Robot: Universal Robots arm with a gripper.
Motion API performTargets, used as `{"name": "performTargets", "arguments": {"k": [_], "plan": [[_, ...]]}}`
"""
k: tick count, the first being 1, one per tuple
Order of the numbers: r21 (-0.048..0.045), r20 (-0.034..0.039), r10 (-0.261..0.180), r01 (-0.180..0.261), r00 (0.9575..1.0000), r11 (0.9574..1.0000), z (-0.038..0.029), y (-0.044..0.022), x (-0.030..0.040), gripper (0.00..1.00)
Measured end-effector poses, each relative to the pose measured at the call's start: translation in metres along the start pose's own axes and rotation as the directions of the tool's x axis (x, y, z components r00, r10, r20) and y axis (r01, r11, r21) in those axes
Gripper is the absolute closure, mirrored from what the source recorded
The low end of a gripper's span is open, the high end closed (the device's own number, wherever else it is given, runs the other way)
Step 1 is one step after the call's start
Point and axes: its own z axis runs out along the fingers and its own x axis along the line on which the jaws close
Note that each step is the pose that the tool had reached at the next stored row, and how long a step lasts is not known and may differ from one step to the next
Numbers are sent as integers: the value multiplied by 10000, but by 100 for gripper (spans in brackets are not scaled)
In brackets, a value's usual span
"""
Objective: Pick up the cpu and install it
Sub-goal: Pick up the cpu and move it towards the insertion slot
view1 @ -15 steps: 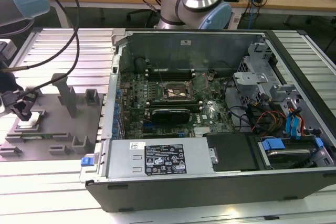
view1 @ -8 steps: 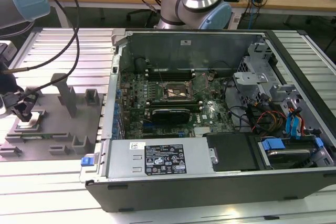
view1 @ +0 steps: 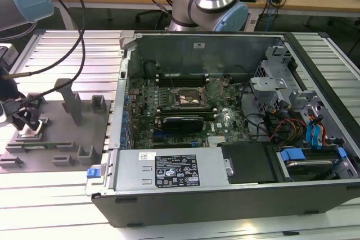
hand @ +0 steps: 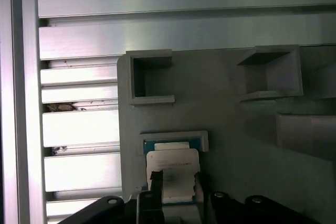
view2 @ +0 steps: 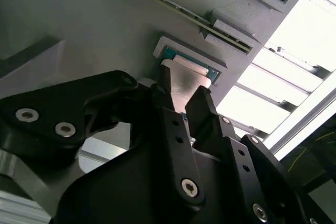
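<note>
Grey fixture tray (view1: 67, 134) beside open computer case (view1: 225, 206); tool (hand: 177, 178) opening at the cpu (hand: 173, 162).

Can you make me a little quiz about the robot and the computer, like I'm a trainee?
1. True or false: the gripper is inside the case.
2. The cpu has a top that looks: A silver-white, B red, C black.
3. In the exterior view, on which side of the case is the grey tray?

Key: 1 false, it is at the cpu, over the tray. 2 A. 3 the left.
</note>
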Motion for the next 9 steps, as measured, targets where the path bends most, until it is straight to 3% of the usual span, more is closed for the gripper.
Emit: {"name": "performTargets", "arguments": {"k": [1, 3, 4, 6, 9], "plan": [[1, 0, -1, 1, 10000, 10000, 0, 0, 0, 58], [1, 0, -2, 2, 10000, 10000, 0, 0, 0, 46], [0, 0, -2, 2, 10000, 10000, 0, 0, 0, 46], [0, 0, -4, 4, 10000, 10000, 0, 0, 0, 34], [-5, -1, -102, 102, 9999, 9999, 12, 0, 0, 34]]}}
